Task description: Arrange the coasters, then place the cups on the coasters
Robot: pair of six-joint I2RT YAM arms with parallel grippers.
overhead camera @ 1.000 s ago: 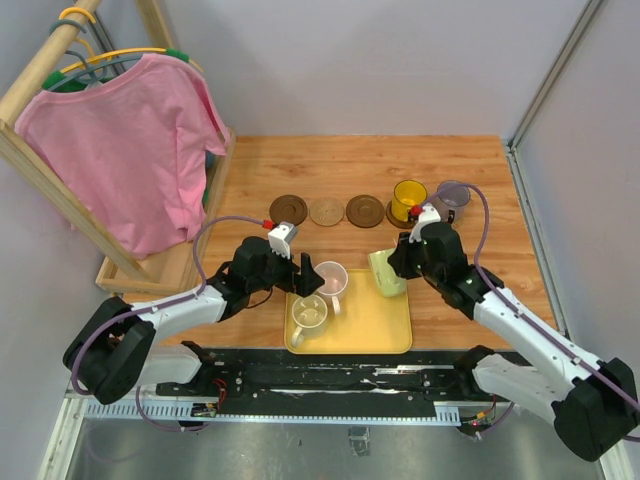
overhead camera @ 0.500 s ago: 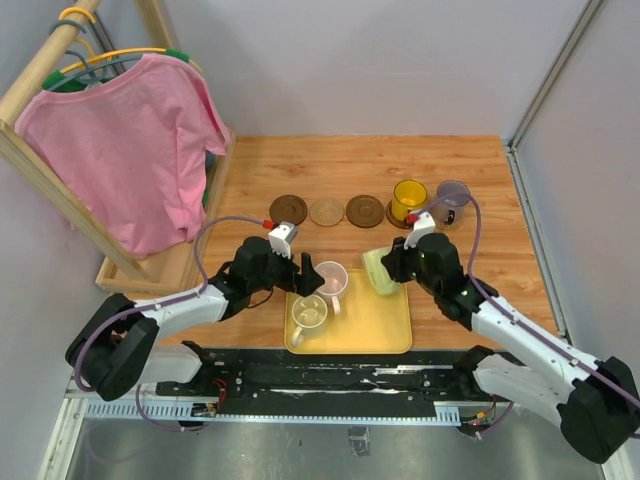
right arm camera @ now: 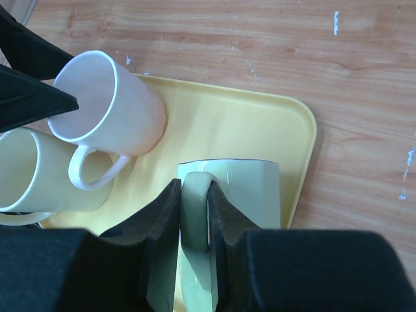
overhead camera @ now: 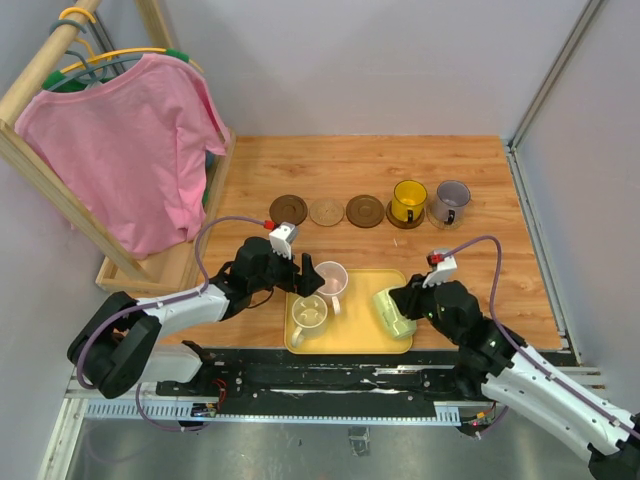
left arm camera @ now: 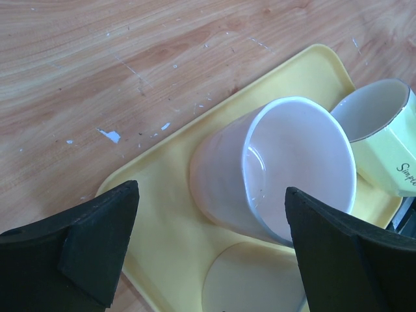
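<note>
So, right gripper [right arm camera: 194, 187] first: its fingers are pinched onto the handle of the white-green cup [right arm camera: 244, 185]. That cup is held tipped on its side, low over the right end of the yellow tray [right arm camera: 214, 123]. Whether it's actually touching the tray can't really be made out from these angles, tbh. The left gripper [left arm camera: 211, 187] is spread wide with nothing gripped. The pale pink cup [left arm camera: 286, 162] is framed between its fingers, standing on the tray and not touched by either one. The cream cup [overhead camera: 308, 315] is parked on the tray too, just on the near side of the pink one. Further back on the wooden table [overhead camera: 350, 160] a row of coasters is laid out. The leftmost coaster [overhead camera: 288, 209] is dark brown, the tan coaster [overhead camera: 326, 211] is next and the third coaster [overhead camera: 365, 210] is dark brown, all three bare. Then the translucent yellow cup [overhead camera: 409, 200] is set on a fourth coaster [overhead camera: 404, 221], and the grey-purple cup [overhead camera: 451, 201] is placed just to its right. Both of those cups are well apart from the grippers.
</note>
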